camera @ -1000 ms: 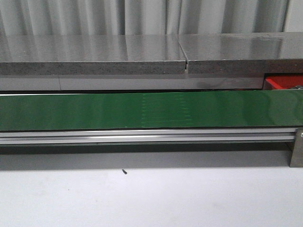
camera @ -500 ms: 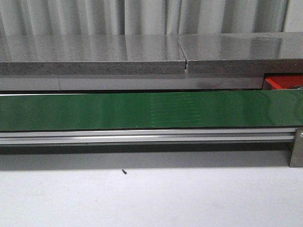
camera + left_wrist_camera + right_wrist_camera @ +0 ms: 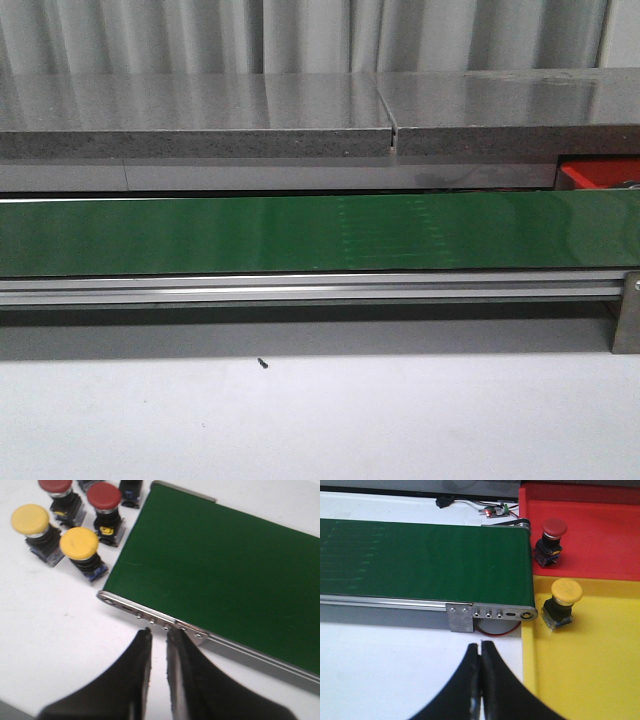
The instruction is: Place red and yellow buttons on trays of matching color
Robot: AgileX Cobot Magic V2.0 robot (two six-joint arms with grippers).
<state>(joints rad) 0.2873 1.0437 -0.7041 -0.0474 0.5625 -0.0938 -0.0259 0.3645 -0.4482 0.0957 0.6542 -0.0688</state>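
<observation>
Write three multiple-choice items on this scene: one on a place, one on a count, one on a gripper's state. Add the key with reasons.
1. Where does the red button by the belt's far end stand?
A. on the green belt
B. in the red tray
C. in the yellow tray

2. How many yellow buttons stand on the white table beside the belt's near end in the left wrist view?
A. none
B. two
C. four

3. How is the right gripper?
A. shut, holding nothing
B. wide open
C. shut on a button

Key: 1 B, the button sits on the red floor past the belt's end. 2 B, one and another. 3 A, its fingertips meet with nothing between them.
</observation>
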